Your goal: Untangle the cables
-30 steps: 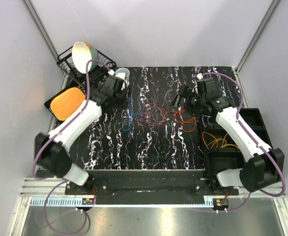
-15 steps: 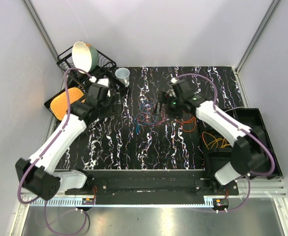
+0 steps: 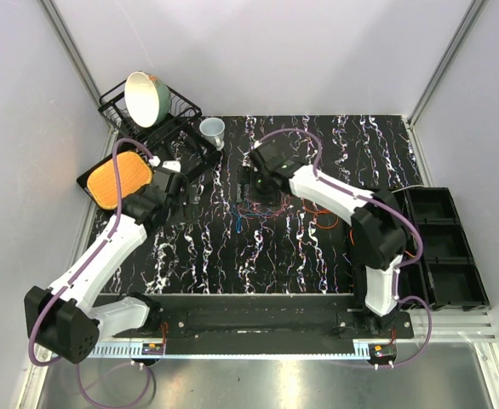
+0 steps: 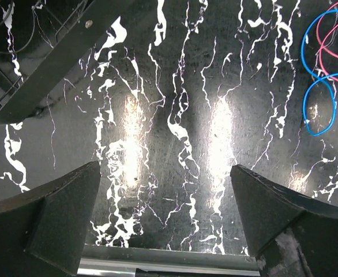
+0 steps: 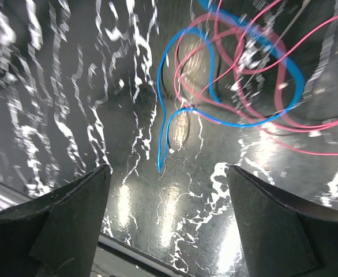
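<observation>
Both stand wide, empty — left gripper (image 4: 164,193) over bare bench (image 4: 175,86), right gripper (image 5: 169,190) above the blue and pink cables (image 5: 232,124) mid-bench — where closing could pinch several strands, tightening the tangle.

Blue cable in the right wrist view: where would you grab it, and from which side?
Probably best to grip the blue cable by its loose tail, the short stretch ending between the open fingers of the right gripper. That part lies alone on the table, while further up it runs in among the pink cables. Come straight down from above, one finger either side, since the tail lies flat.
</observation>
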Robot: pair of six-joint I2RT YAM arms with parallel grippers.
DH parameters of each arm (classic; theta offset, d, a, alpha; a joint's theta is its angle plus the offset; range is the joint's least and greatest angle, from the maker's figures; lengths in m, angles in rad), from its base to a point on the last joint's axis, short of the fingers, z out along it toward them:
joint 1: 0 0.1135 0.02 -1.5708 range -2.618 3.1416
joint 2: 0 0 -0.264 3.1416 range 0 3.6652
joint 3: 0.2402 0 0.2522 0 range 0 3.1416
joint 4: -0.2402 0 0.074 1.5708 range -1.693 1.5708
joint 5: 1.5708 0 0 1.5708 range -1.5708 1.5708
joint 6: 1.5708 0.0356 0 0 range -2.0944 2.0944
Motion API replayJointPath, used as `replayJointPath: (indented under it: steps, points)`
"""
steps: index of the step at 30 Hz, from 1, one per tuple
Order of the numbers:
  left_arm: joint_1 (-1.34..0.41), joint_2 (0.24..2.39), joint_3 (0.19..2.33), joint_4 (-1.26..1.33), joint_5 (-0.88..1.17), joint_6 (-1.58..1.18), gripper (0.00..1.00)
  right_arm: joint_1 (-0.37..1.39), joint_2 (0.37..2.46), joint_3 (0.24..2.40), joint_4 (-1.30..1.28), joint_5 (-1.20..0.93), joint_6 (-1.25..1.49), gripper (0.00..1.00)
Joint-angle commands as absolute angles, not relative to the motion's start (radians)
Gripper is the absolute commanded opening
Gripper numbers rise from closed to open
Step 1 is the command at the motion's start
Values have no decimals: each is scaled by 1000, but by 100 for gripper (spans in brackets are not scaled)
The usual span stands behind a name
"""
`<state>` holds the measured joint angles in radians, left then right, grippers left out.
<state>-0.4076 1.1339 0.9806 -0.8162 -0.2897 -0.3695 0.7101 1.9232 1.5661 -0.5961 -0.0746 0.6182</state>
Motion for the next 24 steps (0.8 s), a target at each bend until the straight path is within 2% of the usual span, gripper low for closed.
replayJointPath:
  steps: [1,9,13,15,16,17,18,24]
  points:
    - [-405,1103,994,-764,-342,-359,99,762,2008,1617,-609,-32,641,86]
    - [-403,1081,988,-765,-353,-360,99,807,2120,1667,-604,-29,672,72]
    - [-403,1075,988,-765,-350,-360,99,807,2134,1678,-604,-14,673,60]
    - [-403,1075,988,-765,-348,-360,99,807,2140,1683,-603,-5,670,50]
    - [-403,1074,986,-767,-348,-360,99,807,2141,1689,-601,-5,669,42]
    - [-402,1072,986,-765,-348,-360,99,807,2143,1697,-598,-5,666,10]
    - [-403,1074,986,-764,-348,-360,99,807,2152,1704,-597,-6,661,0]
    - [-403,1077,988,-764,-353,-359,99,804,2091,1845,-644,86,574,0]
